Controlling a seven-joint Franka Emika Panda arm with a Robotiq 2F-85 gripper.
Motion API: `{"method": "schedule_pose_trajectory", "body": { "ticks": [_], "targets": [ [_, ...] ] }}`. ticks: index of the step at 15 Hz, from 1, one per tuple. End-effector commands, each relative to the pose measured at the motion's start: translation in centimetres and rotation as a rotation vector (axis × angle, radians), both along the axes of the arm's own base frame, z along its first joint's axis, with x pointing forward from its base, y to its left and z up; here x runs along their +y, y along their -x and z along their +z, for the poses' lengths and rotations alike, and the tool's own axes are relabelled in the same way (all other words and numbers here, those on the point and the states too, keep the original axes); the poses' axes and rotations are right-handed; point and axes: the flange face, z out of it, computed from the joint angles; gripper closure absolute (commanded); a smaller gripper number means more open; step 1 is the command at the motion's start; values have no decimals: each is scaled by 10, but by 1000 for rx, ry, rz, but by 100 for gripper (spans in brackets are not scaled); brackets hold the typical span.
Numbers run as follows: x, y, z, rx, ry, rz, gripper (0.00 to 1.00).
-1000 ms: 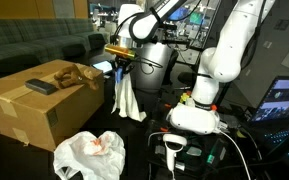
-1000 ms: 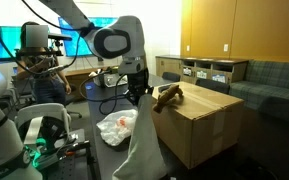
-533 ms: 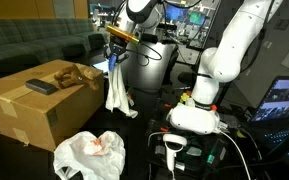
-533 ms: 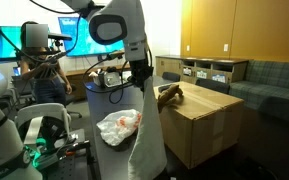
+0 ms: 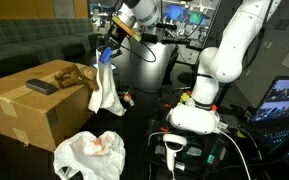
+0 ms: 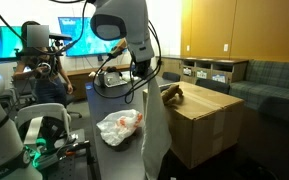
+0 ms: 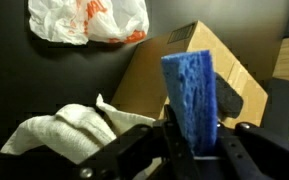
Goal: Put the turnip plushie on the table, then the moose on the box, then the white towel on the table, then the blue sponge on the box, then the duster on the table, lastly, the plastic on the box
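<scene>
My gripper (image 7: 192, 150) is shut on the blue sponge (image 7: 189, 95), which stands upright between the jaws. The white towel (image 5: 106, 92) hangs down from the gripper (image 5: 106, 52) beside the cardboard box (image 5: 24, 115), and it drapes at the left in the wrist view (image 7: 64, 135). In both exterior views the brown moose (image 5: 74, 75) (image 6: 169, 95) lies on the box. The dark duster (image 5: 41, 86) also lies on the box. The white plastic bag (image 5: 89, 155) (image 7: 89, 20) lies on the dark table. The turnip plushie cannot be made out for sure.
The arm's white base (image 5: 199, 115) stands by the table with cables and a white handheld device (image 5: 174, 150) in front. A small reddish thing (image 5: 127, 98) lies on the table behind the towel. A sofa and cabinets (image 6: 209, 72) stand behind the box (image 6: 199, 125).
The gripper has risen and moved toward the box, carrying the sponge with the towel hanging from it. The towel's lower end has lifted off the table.
</scene>
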Motion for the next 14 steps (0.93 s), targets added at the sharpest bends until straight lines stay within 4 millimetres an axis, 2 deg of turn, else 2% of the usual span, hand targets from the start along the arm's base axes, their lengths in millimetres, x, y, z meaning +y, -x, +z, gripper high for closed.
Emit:
{"method": "schedule_pose_trajectory", "body": {
  "ticks": [1,3,6,9,11,14],
  "targets": [
    [-12,-3,-9,-59,-152,105,97],
    [-27,0,-36,-51,-259,145,97],
    [-53,13,-95,6,-443,190,97],
    [-65,26,-148,139,-587,258,97],
    [-68,34,-164,228,-662,311,97],
    [-59,34,-170,339,-729,429,97]
  ]
}}
